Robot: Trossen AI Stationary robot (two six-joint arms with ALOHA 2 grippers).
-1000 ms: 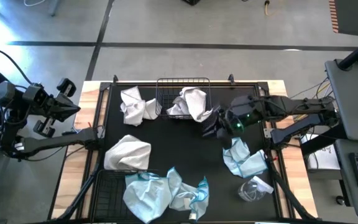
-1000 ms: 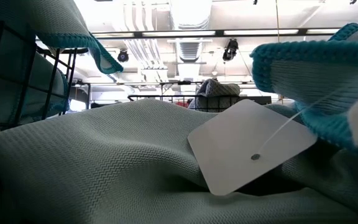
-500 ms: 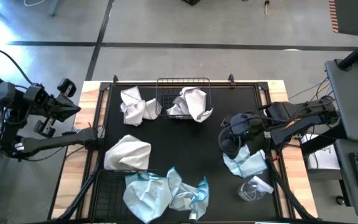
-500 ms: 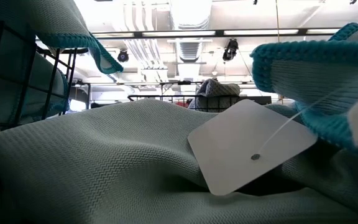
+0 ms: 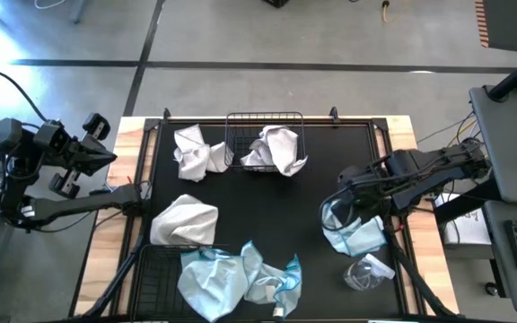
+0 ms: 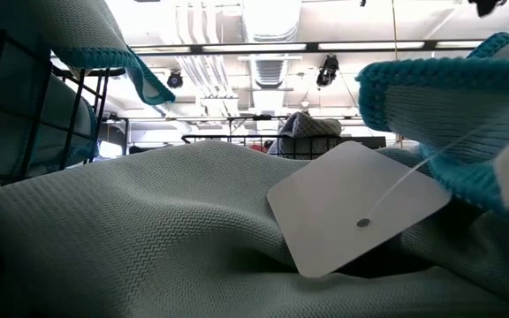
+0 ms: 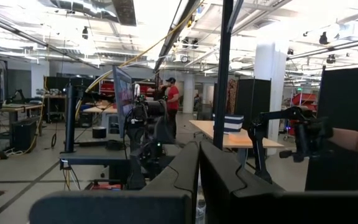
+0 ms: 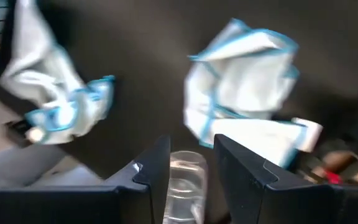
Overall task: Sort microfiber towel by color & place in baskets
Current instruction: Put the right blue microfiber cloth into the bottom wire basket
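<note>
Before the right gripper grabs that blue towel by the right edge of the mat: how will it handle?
The blue towel lies crumpled in soft folds, so it will probably droop when pinched. It looks thin, likely light. The right gripper, jaws open, hovers over it; a pinch on one fold may unfurl the rest.

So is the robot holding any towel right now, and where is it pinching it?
No, nothing is held. The right gripper is open over the light blue towel, and the left gripper is shut on nothing, off the table's left edge.
</note>
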